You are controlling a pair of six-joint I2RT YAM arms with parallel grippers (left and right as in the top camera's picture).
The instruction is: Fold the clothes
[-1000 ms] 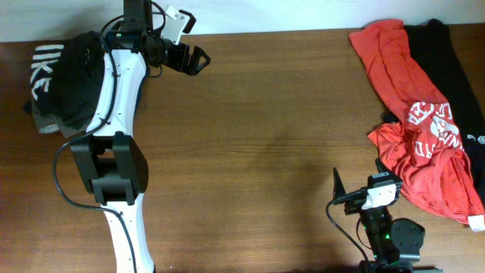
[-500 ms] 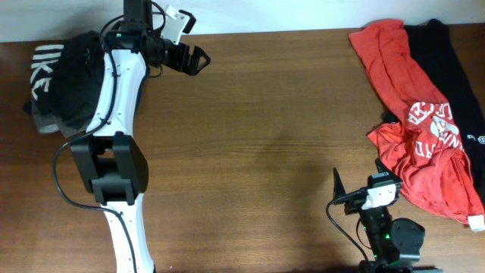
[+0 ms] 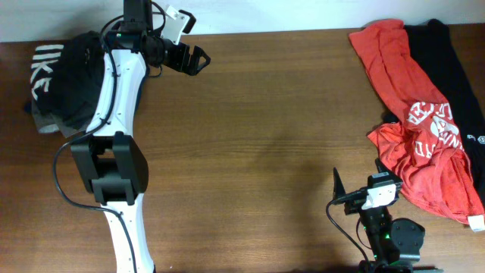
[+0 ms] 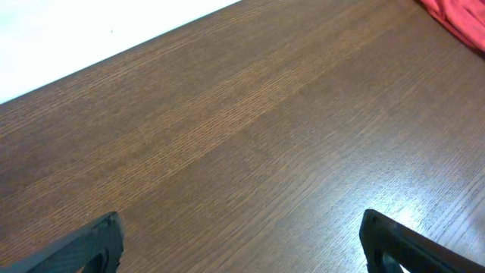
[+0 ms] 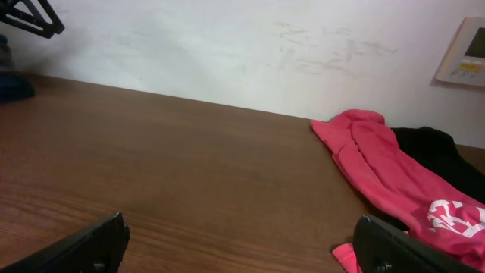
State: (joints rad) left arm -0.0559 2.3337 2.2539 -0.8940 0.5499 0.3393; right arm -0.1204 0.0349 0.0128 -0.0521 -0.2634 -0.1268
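A bunched black T-shirt with white lettering lies at the table's back left corner, partly under the left arm. A crumpled red shirt with white print lies along the right side, and a black garment lies beside it at the edge. My left gripper hangs open over bare wood just right of the black T-shirt, holding nothing. My right gripper sits open near the front right, left of the red shirt, with nothing between its fingers.
The brown wooden table meets a white wall at the back. The left arm's white links run from the front left up over the black T-shirt. A wall panel shows at the right in the right wrist view.
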